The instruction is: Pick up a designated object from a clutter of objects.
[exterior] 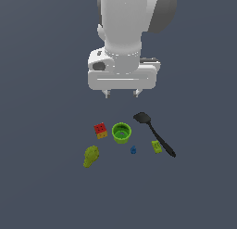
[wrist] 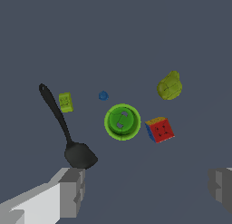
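The cube (exterior: 100,130) I am after sits on the dark floor (exterior: 41,186), red face with dark dots up, yellow-orange sides below; the wrist view also shows a blue side (wrist: 159,129). It lies just beside the green cup (exterior: 121,132), on the cup's side toward the exterior view's left, close but not touching. The cup stands upright, mouth open to me.

Near the cube, toward the bottom of the exterior view, is the lumpy olive-yellow thing (exterior: 90,156). A tiny blue piece (exterior: 133,150) lies near the cup, between it and the yellow-green block (exterior: 156,147). That block sits right against the handle of the black spatula (exterior: 154,133); whether they touch I cannot tell. The spatula's blade points toward my arm.

My gripper (exterior: 122,93) hangs above the clutter, well clear of every piece, holding nothing. Its fingers (wrist: 72,191) stand wide apart, with the cup roughly under the gap.
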Robot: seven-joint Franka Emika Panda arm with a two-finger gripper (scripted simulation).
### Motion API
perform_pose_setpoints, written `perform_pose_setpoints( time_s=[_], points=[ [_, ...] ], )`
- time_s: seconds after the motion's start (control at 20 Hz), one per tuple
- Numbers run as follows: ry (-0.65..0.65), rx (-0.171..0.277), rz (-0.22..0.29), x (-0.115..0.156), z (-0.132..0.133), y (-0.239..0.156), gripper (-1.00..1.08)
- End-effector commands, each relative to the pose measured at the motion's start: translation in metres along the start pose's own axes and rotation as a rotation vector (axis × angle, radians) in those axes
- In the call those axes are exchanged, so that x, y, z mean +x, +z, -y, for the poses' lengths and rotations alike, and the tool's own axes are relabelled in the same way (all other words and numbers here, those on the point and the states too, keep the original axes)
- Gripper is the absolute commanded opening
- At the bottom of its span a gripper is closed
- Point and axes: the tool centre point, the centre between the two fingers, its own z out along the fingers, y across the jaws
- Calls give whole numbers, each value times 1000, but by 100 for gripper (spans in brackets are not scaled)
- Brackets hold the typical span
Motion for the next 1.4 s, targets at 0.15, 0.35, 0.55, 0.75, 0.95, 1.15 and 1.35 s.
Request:
perform_pose_setpoints(
  time_s=[0.15,0.35,0.55,0.75,0.95,1.15,1.35],
  points=[
    [-12,2,-2,1,6,0,100],
    [-57,11,-11,3,29,-1,100],
    [-75,13,-14,3,37,-2,100],
    [-55,15,-13,4,34,1,100],
    [-8,22,-11,6,30,11,100],
    [68,32,-8,9,23,26,100],
    [173,43,-3,12,13,47,100]
  ],
)
